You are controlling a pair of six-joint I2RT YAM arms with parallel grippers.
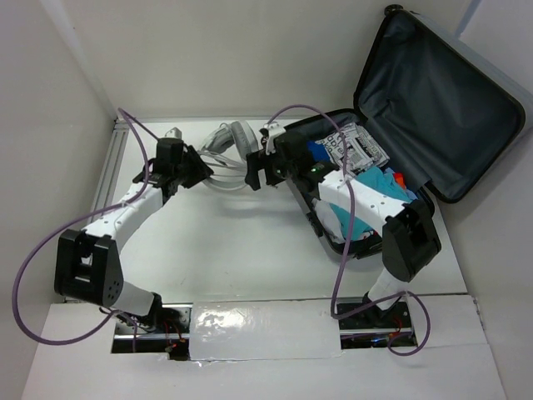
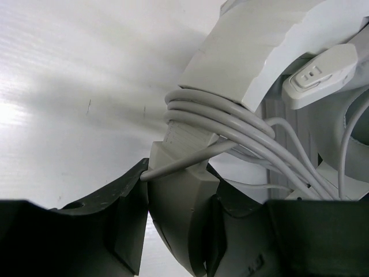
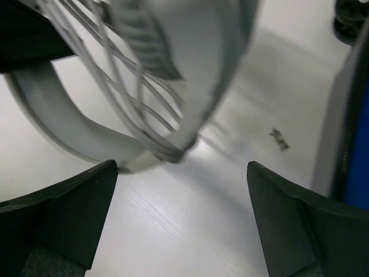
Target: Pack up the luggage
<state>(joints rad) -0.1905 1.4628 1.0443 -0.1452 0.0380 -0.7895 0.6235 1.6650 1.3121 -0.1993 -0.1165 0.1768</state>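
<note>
The luggage (image 1: 441,108) lies open at the right, its lid propped up and showing dark lining; its edge shows in the right wrist view (image 3: 346,144). White headphones (image 1: 229,146) with a cable wound round the band are left of it. My left gripper (image 1: 196,171) is shut on the headphones' band (image 2: 248,52), with the band's end held between the jaws of the left gripper (image 2: 181,190). My right gripper (image 1: 254,173) is open and empty, just right of the headphones (image 3: 173,69) and over the bare table; it also shows in its own wrist view (image 3: 181,196).
The luggage base holds a blue item (image 1: 321,152), a black-and-white patterned pouch (image 1: 358,146), teal cloth (image 1: 387,187) and a small orange thing (image 1: 398,177). A metal rail (image 1: 117,167) runs along the table's left edge. White walls stand at the back and left.
</note>
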